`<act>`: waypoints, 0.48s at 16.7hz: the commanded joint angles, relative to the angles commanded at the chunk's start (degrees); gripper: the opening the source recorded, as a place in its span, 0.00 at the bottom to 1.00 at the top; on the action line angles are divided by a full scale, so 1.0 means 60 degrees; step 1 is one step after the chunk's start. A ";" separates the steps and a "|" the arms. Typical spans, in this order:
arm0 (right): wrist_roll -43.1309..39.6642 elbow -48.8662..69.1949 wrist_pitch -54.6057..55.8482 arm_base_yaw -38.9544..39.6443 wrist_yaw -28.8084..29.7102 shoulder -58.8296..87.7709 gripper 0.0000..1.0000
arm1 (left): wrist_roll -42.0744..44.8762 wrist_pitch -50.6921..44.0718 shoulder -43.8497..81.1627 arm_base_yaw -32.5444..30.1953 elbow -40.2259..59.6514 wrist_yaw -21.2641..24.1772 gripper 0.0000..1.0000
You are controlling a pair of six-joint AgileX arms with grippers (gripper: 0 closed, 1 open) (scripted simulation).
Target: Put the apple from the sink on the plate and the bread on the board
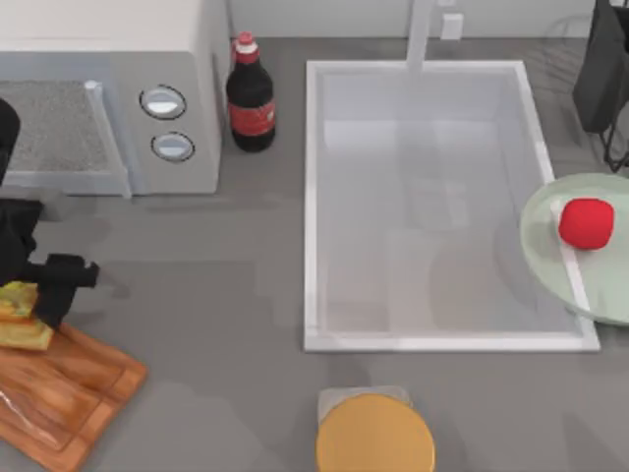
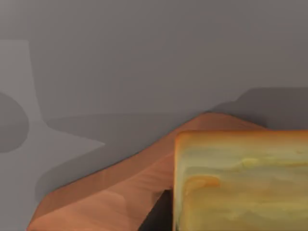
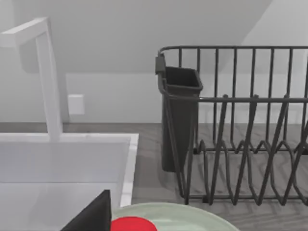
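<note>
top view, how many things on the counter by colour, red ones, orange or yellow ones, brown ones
Red: 1, the apple, on the plate.
Orange or yellow: 2, the bread on the board, and the orange-yellow disc by the sink.
Brown: 1, the board.
Total: 4.

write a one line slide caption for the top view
Apple on the green plate right of the sink; left gripper holds bread over the wooden board.
</note>
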 joint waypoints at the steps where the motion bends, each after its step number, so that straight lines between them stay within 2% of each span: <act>1: 0.0000 0.0000 0.0000 0.0000 0.0000 0.0000 1.00 | 0.0000 0.0000 0.0000 0.0000 0.0000 0.0000 0.00; 5: 0.0000 0.0000 0.0000 0.0000 0.0000 0.0000 1.00 | -0.0020 -0.0194 -0.0127 -0.0019 0.0143 0.0071 0.00; 8: 0.0000 0.0000 0.0000 0.0000 0.0000 0.0000 1.00 | -0.0030 -0.0954 -0.0323 -0.0025 0.0691 0.0070 0.00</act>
